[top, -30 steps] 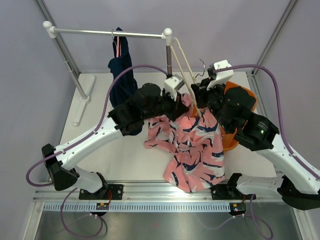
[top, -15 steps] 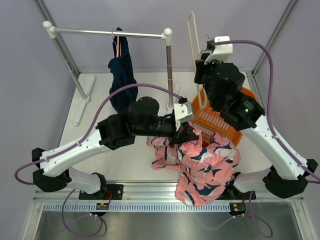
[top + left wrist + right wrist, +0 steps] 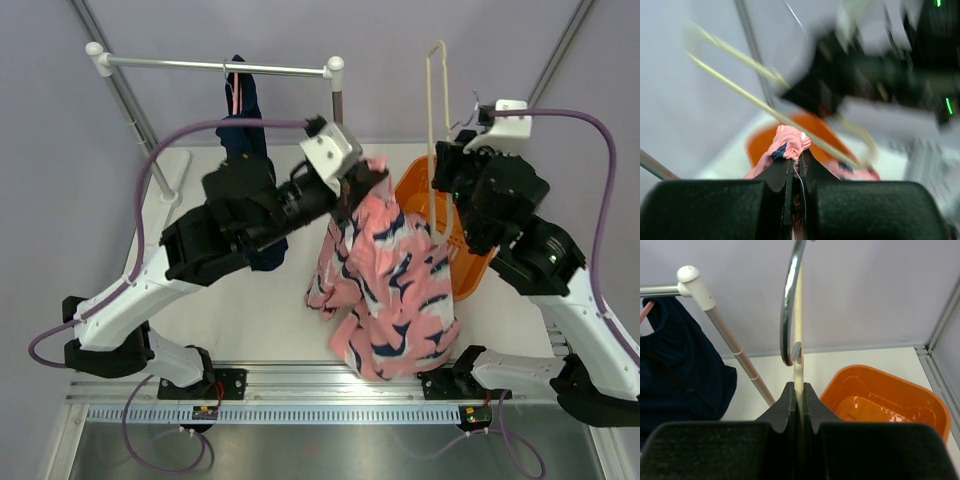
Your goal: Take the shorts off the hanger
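My left gripper [image 3: 362,178] is shut on the waistband of the pink shorts [image 3: 390,285] with navy-and-white blotches and holds them up; the cloth hangs down to the table front. In the left wrist view the bunched pink waistband [image 3: 789,142] sticks out between my shut fingers. My right gripper [image 3: 447,178] is shut on the cream hanger [image 3: 437,120], which stands upright, free of the pink shorts. In the right wrist view the hanger [image 3: 798,315] and its metal hook [image 3: 788,300] rise from the shut jaws. The plain navy shorts [image 3: 243,150] hang from a pink hanger on the rail.
An orange basket [image 3: 470,265] sits on the table at the right, partly behind the pink shorts; it also shows in the right wrist view [image 3: 880,400]. A metal clothes rail [image 3: 215,66] with white end caps and posts stands at the back.
My left gripper has lifted the pink shorts up and back from the table. My right gripper has carried the hanger to the right, apart from the shorts.
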You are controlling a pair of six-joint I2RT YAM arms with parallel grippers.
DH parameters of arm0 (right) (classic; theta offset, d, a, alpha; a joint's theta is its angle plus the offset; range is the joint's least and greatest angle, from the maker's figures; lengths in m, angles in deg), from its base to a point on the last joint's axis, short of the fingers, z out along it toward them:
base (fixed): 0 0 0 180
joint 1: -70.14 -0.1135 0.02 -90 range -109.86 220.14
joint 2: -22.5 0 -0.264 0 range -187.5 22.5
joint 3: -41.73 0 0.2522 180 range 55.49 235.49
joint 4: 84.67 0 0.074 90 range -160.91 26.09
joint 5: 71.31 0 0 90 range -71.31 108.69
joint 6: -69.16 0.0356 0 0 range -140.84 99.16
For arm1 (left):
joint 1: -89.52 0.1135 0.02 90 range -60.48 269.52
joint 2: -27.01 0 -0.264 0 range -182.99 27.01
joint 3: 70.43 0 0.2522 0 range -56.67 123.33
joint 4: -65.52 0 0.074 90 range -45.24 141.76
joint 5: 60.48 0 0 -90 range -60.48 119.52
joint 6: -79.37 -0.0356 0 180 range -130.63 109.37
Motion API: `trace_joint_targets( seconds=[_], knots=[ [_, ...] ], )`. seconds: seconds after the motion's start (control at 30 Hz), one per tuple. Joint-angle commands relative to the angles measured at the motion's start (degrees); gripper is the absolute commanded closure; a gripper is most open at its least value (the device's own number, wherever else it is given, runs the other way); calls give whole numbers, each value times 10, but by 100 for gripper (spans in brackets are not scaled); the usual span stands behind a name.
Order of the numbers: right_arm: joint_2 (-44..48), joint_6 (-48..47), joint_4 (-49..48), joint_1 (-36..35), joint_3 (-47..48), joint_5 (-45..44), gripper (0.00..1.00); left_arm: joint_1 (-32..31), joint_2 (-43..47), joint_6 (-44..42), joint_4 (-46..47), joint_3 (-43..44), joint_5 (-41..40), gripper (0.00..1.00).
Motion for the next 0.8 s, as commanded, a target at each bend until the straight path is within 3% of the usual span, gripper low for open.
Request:
trace_joint_targets(
  seconds=[0.0, 0.07, 0.2, 0.3, 0.37, 0.47, 0.5, 0.6, 0.67, 0.7, 0.77],
  knots=[
    [73, 53, 36, 1, -31, -42, 100, 1, -46, -117, 151, 148, -89, 100],
    [109, 74, 49, 1, -69, -41, 100, 1, -80, -164, 227, 199, -47, 100],
    [149, 94, 81, 1, -113, -61, 100, 8, -91, -203, 430, 167, 27, 100],
    [175, 112, 108, 1, -135, -63, 100, 47, -128, -170, 575, 178, 103, 100],
    [192, 129, 129, 0, -147, -62, 100, 69, -180, -130, 619, 197, 139, 100],
    [218, 144, 146, 0, -170, -64, 100, 114, -260, -67, 649, 319, 164, 100],
    [225, 147, 151, 0, -177, -68, 100, 135, -309, -54, 702, 364, 171, 100],
    [242, 160, 180, 1, -188, -109, 100, 159, -375, -31, 762, 427, 156, 100],
    [254, 179, 205, 1, -189, -171, 100, 177, -366, 7, 804, 400, 154, 100],
    [259, 171, 204, 0, -191, -188, 100, 179, -333, 17, 826, 328, 163, 100],
    [275, 149, 174, 1, -203, -236, 100, 179, -314, 17, 863, 281, 173, 100]
  ],
)
